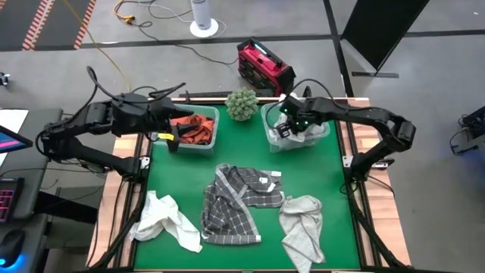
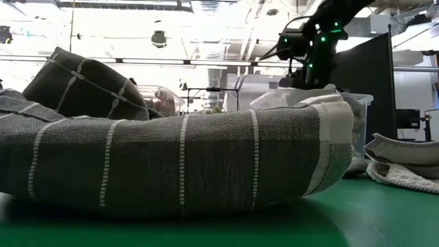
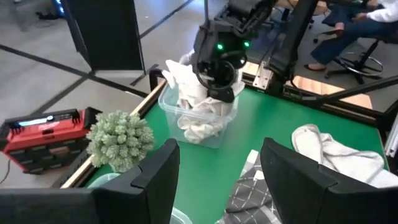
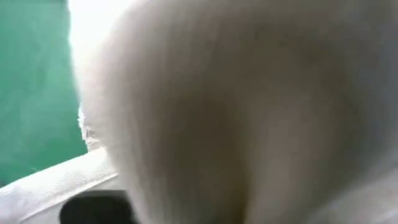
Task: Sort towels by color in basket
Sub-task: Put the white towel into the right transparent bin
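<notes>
At the table's far right corner, the right tool [image 1: 290, 127] is pressed down into the right bin [image 1: 318, 136], its jaws closed among the white towels [image 3: 199, 118] heaped there; the right wrist view is filled with white cloth, so whether it grips a fold or merely tamps the pile cannot be told. The step in hand appears to be stowing a white towel in this bin. The left tool [image 1: 168, 136] hangs over the left bin [image 1: 204, 144] at the far left, fingers [image 3: 155, 180] spread and empty, above the rust-orange towels [image 1: 193, 129] already sorted there. A small plant [image 1: 242, 104] stands between the bins at the far edge. Three towels remain unsorted on the table's near half: a white one [image 1: 163, 220] at the near left corner, a dark grey plaid one [image 1: 231, 205] at centre, and a light grey one [image 1: 303, 224] toward the near right. The next move probably calls for the right tool to lift clear of the bin without dragging cloth out, then reach for a near towel. All cloths lie rumpled and limp; expect them to drape and trail when lifted.
</notes>
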